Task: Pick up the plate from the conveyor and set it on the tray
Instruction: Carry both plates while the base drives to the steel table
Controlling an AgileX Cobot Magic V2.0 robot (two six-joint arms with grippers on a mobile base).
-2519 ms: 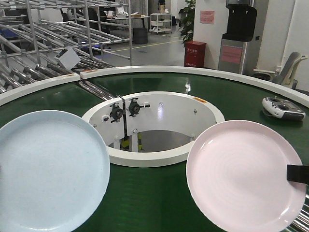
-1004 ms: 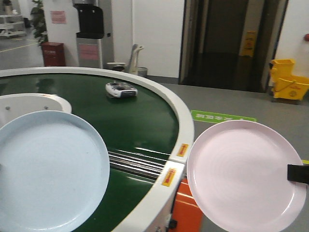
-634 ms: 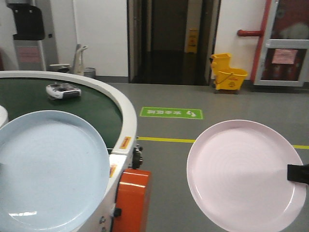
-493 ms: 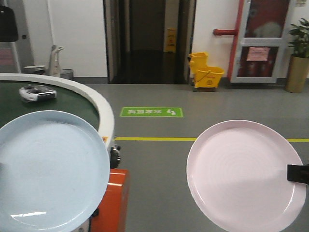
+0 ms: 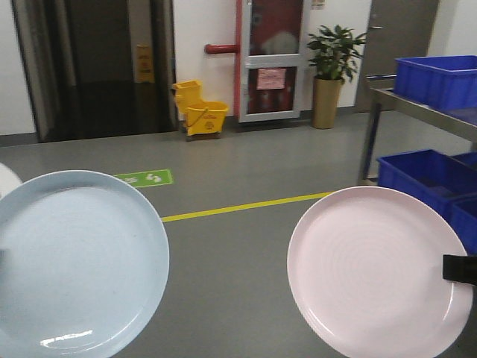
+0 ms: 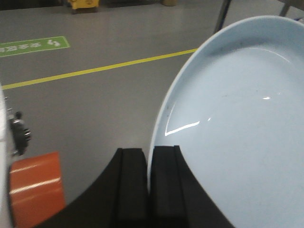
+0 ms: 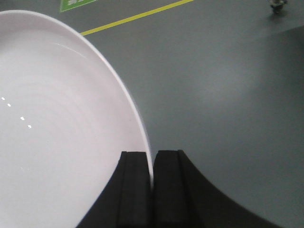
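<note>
The pale blue plate (image 5: 78, 261) is held off the conveyor, nearly upright in front of the grey floor, on the near side of the yellow floor line (image 5: 246, 205) at its left end. The left gripper (image 6: 148, 175) has its two black fingers (image 6: 130, 183) closed tight on the plate's rim. The pink plate (image 5: 369, 268) is held the same way on the near side of the line, towards its right end. The right gripper (image 7: 152, 178) is clamped on that plate's edge, with the rim passing between its jaws. The two plates are well apart and do not touch. Of the conveyor (image 6: 3, 123), only a sliver of white rim shows in the left wrist view, to the left of the line, with an orange panel (image 6: 35, 190) beside it. A green floor sign (image 5: 145, 178) lies just beyond the line's left end. A yellow mop bucket (image 5: 200, 112) and a potted plant (image 5: 334, 71) stand well beyond the line, by the far wall. Blue crates (image 5: 417, 175) sit on a steel rack (image 5: 369, 127) past the line's right end.
</note>
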